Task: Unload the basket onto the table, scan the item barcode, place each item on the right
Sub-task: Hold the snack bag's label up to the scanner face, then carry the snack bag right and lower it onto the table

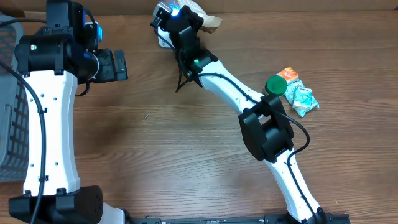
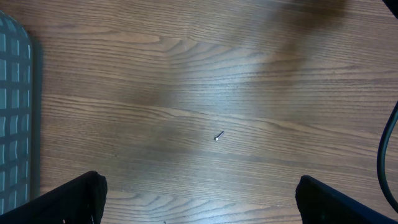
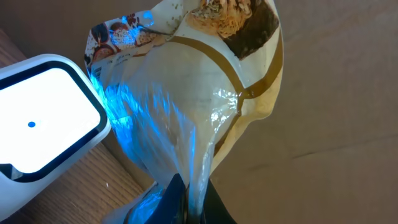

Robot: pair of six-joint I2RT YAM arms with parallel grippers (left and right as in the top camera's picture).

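Right wrist view: the right hand (image 3: pixel 186 202) is pinched shut on the bottom edge of the snack bag (image 3: pixel 205 93) at mid-frame, just beside the white scanner (image 3: pixel 43 124) at left.
Risk: the crinkled, glossy film could glare and block a read, and no barcode shows on this side; the thin pinch may slip.
Bag: clear and cream film with a brown band, washed blue.
Left hand (image 2: pixel 199 202): spread wide over the bare table (image 2: pixel 217 93), holding nothing.
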